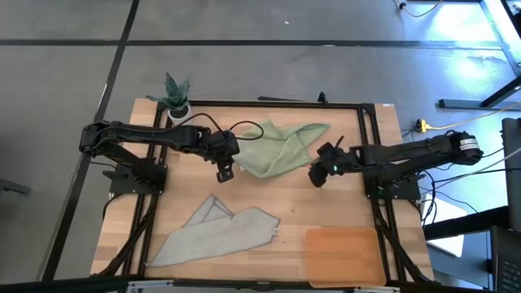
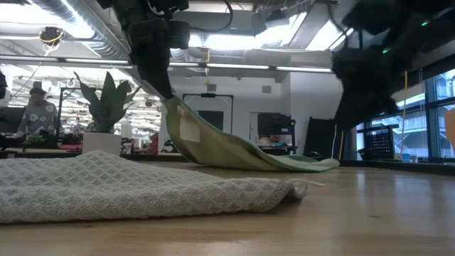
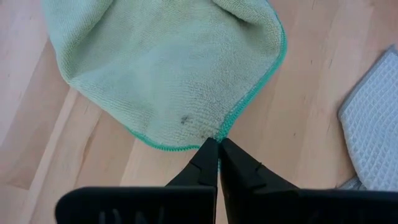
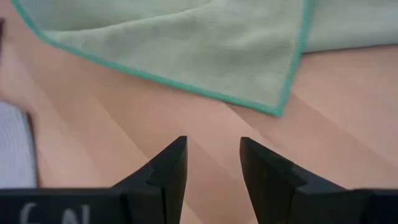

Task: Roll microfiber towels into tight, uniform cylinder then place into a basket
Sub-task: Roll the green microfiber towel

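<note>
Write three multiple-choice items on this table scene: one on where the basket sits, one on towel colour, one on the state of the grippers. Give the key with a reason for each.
1. In the high view, where is the basket?
A. beside the plant
B. at the table's near right corner
C. under the green towel

2. What colour is the towel pinched by the left gripper?
A. grey
B. orange
C. pale green

3. How does the right gripper stand?
A. open, holding nothing
B. shut on the grey towel
C. shut on the basket

Key: 1 B, it lies alone at that corner, near the right arm's base. 2 C, the fingers close on the green towel edge and lift it; the grey towel lies flat. 3 A, bare wood shows between its fingers.
</note>
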